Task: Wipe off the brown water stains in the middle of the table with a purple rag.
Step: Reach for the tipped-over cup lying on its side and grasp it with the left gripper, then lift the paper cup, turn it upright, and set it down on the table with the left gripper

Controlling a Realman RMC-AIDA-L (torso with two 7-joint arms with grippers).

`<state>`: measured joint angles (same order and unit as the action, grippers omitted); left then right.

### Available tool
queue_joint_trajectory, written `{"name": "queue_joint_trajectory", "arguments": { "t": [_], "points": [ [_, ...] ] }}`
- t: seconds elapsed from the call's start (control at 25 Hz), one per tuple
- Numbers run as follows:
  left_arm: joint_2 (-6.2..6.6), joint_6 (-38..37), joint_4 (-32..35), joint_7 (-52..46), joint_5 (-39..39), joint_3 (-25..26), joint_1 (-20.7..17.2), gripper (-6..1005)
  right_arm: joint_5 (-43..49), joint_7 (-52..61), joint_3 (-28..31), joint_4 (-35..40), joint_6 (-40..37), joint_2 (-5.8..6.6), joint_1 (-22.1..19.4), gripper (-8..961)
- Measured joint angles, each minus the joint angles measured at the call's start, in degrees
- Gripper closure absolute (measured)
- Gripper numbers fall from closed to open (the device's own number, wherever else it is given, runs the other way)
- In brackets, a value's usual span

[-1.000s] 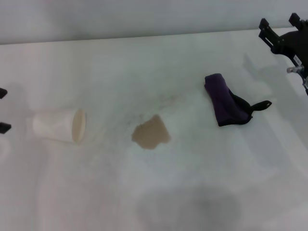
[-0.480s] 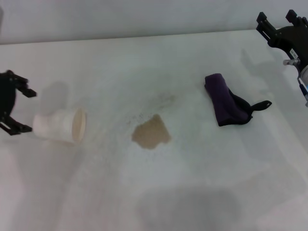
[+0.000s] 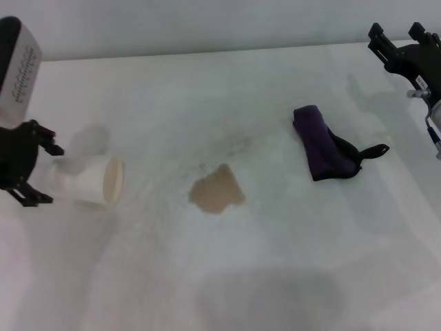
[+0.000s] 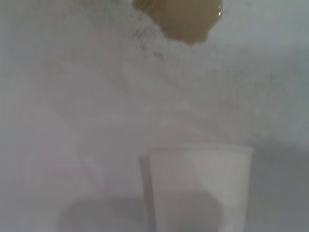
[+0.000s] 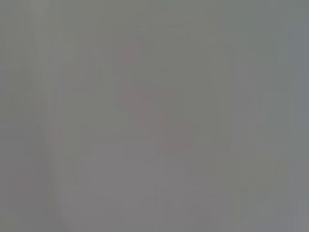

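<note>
The brown water stains point(image 3: 216, 190) are a tan blotch in the middle of the white table point(image 3: 227, 89), with faint dark specks trailing up and to the right. They also show in the left wrist view point(image 4: 178, 17). The purple rag point(image 3: 322, 143) lies bunched to the right of the stain, with a black edge and a loop tab. My right gripper point(image 3: 398, 32) is open and empty above the table's far right corner, well apart from the rag. My left gripper point(image 3: 45, 174) is open at the far left, with its fingers on either side of a paper cup's base.
A white paper cup point(image 3: 89, 181) lies on its side at the left, mouth toward the stain. It fills the near part of the left wrist view point(image 4: 200, 188). The right wrist view shows only a plain grey surface.
My left gripper has come in from the left edge toward the cup, and its fingers now flank the cup's base. The right gripper, rag and stain have hardly moved.
</note>
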<state>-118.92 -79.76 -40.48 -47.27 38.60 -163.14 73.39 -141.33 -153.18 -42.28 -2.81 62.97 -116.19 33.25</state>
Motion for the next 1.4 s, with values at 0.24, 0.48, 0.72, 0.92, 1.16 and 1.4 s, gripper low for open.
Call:
{"name": "queue_joint_trajectory", "arguments": {
  "t": [0.24, 0.48, 0.72, 0.92, 1.16, 1.4],
  "points": [
    [0.03, 1.8, 2.4, 0.3, -2.1, 0.0, -0.7, 122, 0.3, 0.0, 0.0, -0.1, 0.2, 0.0, -0.1, 79],
    [0.07, 2.9, 4.0, 0.4, -2.8, 0.1, -1.0, 135, 0.4, 0.1, 0.0, -0.5, 0.2, 0.0, -0.3, 79],
    [0.08, 6.5, 8.5, 0.3, -5.1, 0.1, -2.6, 147, 0.4, 0.1, 0.0, -0.6, 0.4, 0.0, -0.4, 80],
    [0.12, 8.9, 11.0, 0.4, -5.8, 0.1, -3.6, 157, 0.4, 0.2, -0.1, -0.8, 0.5, 0.0, -0.6, 80],
    [0.13, 9.5, 11.2, 0.4, -6.4, 0.1, -4.3, 170, 0.4, 0.2, -0.1, -0.8, 0.5, 0.0, -0.8, 80],
    [0.03, 9.5, 10.6, -1.4, -10.8, 0.1, -4.7, 205, 0.4, 0.2, -0.5, -0.6, 0.5, 0.0, -0.7, 80]
  ]
}}
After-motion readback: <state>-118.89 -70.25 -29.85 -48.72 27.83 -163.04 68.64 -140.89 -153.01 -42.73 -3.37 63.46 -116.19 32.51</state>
